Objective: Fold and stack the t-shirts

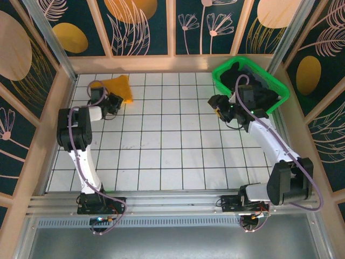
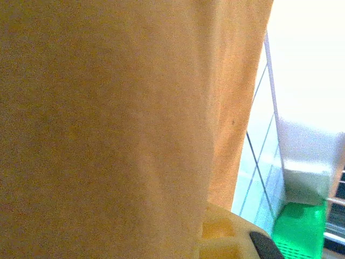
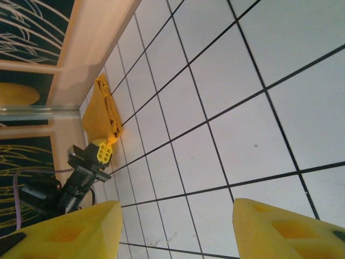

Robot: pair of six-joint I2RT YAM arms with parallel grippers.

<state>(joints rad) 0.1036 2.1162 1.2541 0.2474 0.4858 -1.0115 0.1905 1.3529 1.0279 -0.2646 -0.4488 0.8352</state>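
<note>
The orange-yellow t-shirt (image 1: 116,86) lies bunched at the table's far left, near the back wall. My left gripper (image 1: 121,100) is shut on its near edge. In the left wrist view the orange cloth (image 2: 118,118) hangs right in front of the camera, and one yellow finger (image 2: 223,234) shows under it. The right wrist view shows the shirt (image 3: 99,113) rising from the left gripper (image 3: 103,151). Black t-shirts (image 1: 253,81) lie heaped in the green basket (image 1: 220,81). My right gripper (image 1: 216,107) hovers just left of the basket, open, with bare tiles between its fingers (image 3: 70,232).
The green mesh basket (image 2: 302,232) stands in the far right corner against the wooden frame. A wooden rail (image 1: 172,63) and patterned panels close off the back and sides. White gridded table (image 1: 172,140) stretches between the two arms.
</note>
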